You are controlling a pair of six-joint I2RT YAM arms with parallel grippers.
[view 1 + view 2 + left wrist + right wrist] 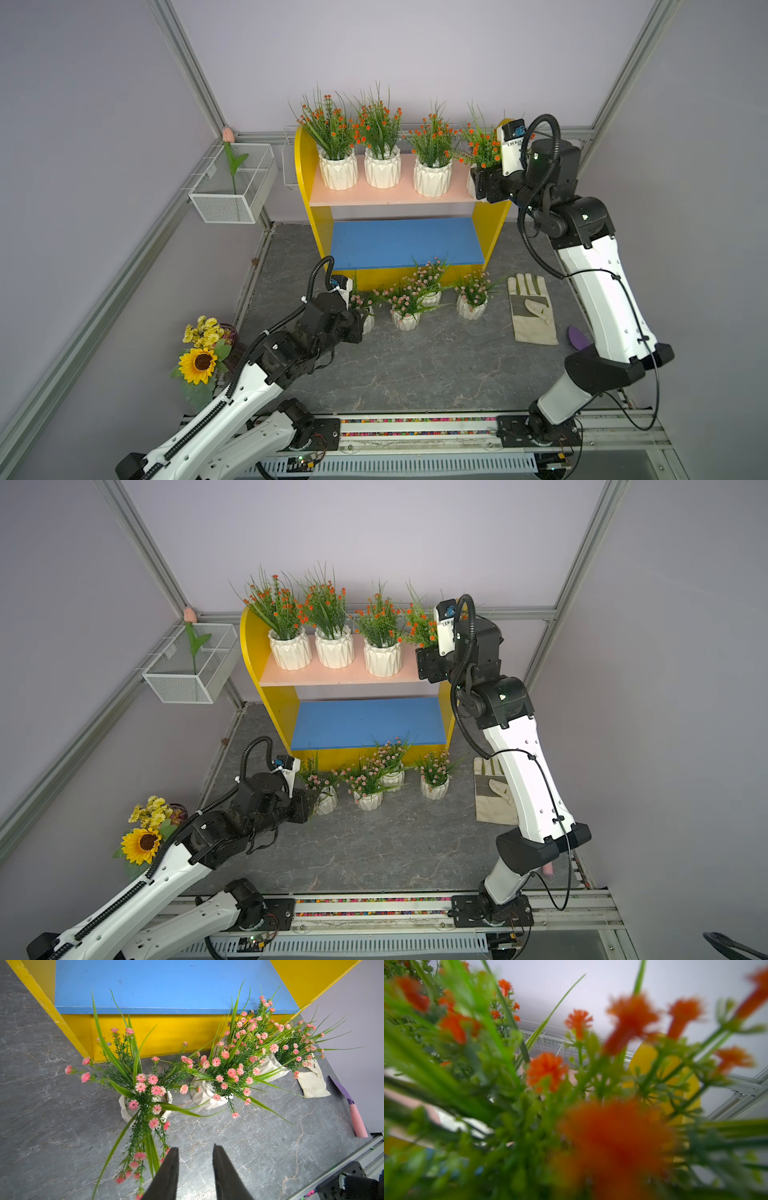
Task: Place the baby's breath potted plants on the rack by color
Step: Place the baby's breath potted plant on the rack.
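In both top views the rack stands at the desk's back edge. Four orange plants line its salmon upper board. Three pots stand free, and the fourth plant is at the right end, where the right pincer covers its pot. Clamped or merely apart around it, I cannot tell. Four pink plants stand on the desk just before the rack's foot, and the left pincer is at the leftmost. One work glove lies toward the right edge. Open grey desk runs to the front edge.

In the left wrist view two black fingers stand apart, gripping nothing, with sprigs of the nearest pink plant beside one. The blue lower board lies bare beyond. One pink-handled tool lies near the right edge.

The right wrist view is filled by blurred orange blossoms, probably the fourth plant's, with a yellow side panel behind.
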